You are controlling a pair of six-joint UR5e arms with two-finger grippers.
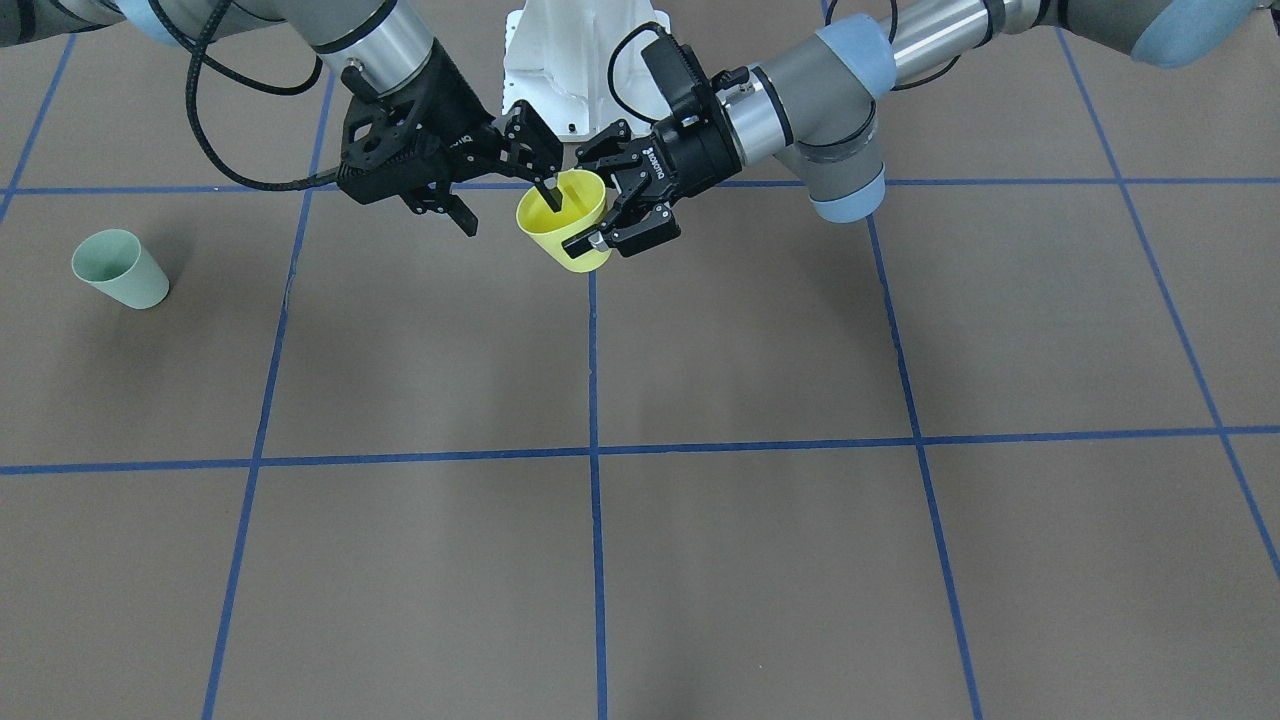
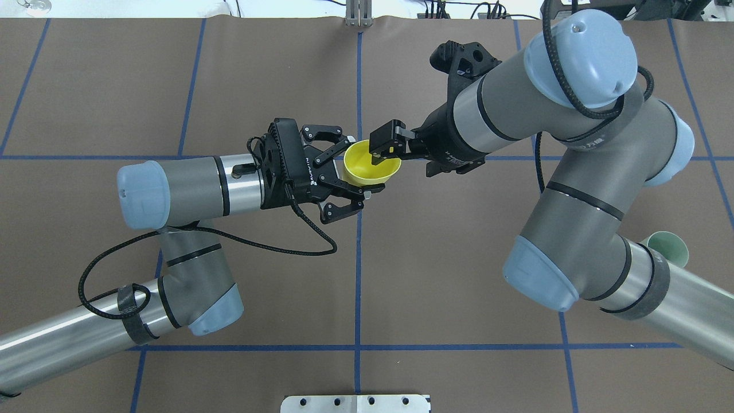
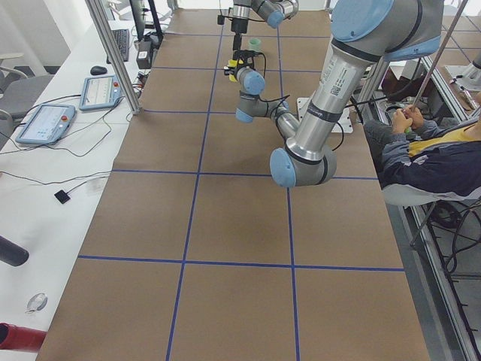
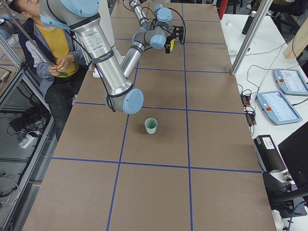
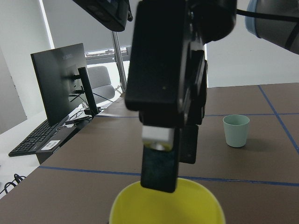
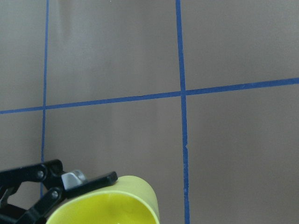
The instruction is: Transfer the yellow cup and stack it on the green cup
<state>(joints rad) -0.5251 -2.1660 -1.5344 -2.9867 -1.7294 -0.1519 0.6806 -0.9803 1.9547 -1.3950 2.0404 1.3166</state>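
Observation:
The yellow cup (image 1: pixel 572 222) hangs in the air over the table's middle, near the robot's base, tilted with its mouth up. My left gripper (image 1: pixel 588 198) is shut on its body from the side; the overhead view shows the same cup (image 2: pixel 370 167) and gripper (image 2: pixel 355 169). My right gripper (image 1: pixel 505 210) is open and straddles the rim: one finger (image 1: pixel 548 196) reaches inside the cup, the other stays outside, apart from the wall. The green cup (image 1: pixel 118 268) stands upright, alone, on my right side. In the overhead view the green cup (image 2: pixel 668 246) is half hidden behind my right arm.
The table is brown paper (image 1: pixel 760 340) with blue tape grid lines. A white base plate (image 1: pixel 585 60) sits between the arms. A seated person (image 4: pixel 55 48) is beside the table on the robot's side. Tablets (image 4: pixel 284 91) and a monitor lie off the table's far edge.

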